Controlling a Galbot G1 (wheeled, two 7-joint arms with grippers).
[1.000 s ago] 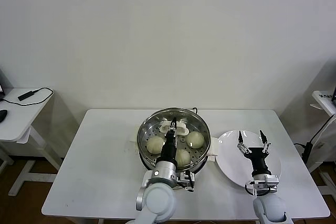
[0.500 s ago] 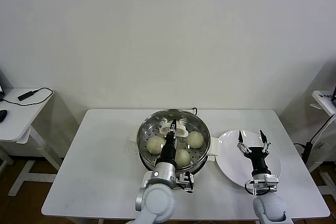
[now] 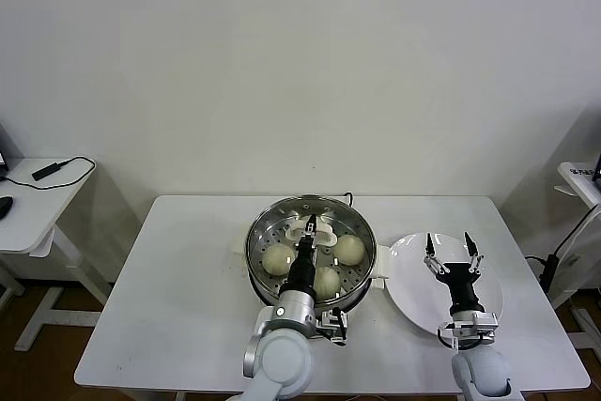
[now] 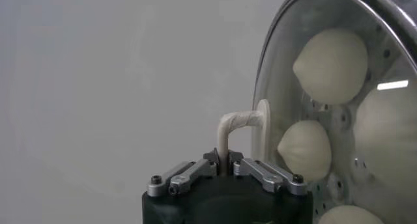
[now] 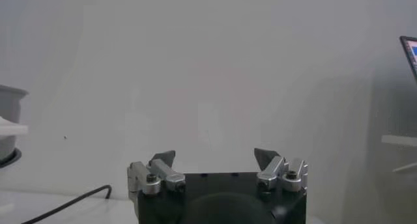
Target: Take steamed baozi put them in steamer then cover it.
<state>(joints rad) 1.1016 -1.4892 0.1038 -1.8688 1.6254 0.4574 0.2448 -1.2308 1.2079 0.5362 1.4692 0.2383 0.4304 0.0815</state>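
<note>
The steamer (image 3: 255, 253) was shiny silver steel, its inner tray dotted with small dark holes, and the baozi (image 3: 349, 249) in it were a smooth cream-white. The lid (image 4: 273, 108) was clear glass with a white handle (image 4: 236, 122), the plate (image 3: 413, 288) and the table (image 3: 178, 298) were plain white, and the wall behind was off-white. The left gripper (image 3: 310, 224) and the right gripper (image 3: 449, 247) were black with silver-grey metal links, on arms of white and grey.
</note>
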